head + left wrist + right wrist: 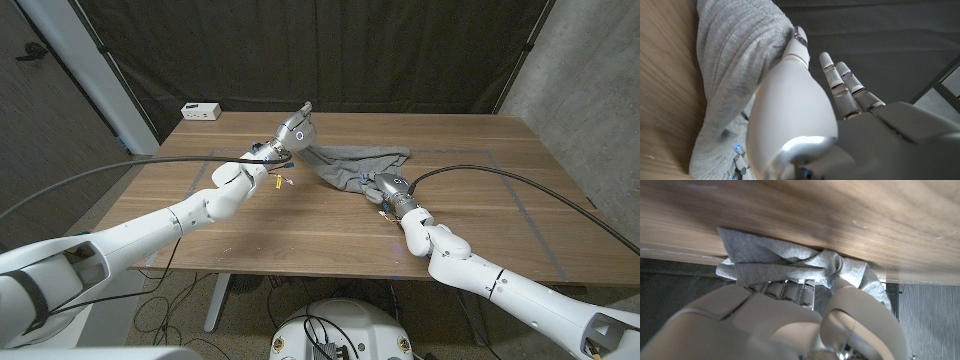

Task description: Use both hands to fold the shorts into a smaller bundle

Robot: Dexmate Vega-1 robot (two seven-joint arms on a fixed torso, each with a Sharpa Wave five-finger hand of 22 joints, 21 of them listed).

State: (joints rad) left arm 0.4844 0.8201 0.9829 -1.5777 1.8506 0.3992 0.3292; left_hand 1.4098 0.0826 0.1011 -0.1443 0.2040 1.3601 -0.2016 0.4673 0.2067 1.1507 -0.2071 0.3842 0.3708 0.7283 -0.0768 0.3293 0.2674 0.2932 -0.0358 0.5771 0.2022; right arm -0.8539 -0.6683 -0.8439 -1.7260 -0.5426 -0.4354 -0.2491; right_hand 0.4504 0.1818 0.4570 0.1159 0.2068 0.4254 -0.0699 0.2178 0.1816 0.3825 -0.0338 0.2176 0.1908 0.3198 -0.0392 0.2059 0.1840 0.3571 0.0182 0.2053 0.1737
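Note:
The grey shorts lie crumpled at the middle of the wooden table. My left hand is raised above their left end and pinches a corner of the cloth, which hangs down from the hand to the table. In the left wrist view the thumb presses into the shorts while the other fingers stay straight. My right hand sits on the table at the near edge of the shorts. In the right wrist view its fingers grip a bunched fold of the shorts.
A white box stands at the table's far left corner. Black cables run over the table to both arms. Faint tape lines mark the tabletop. A dark curtain hangs behind the table.

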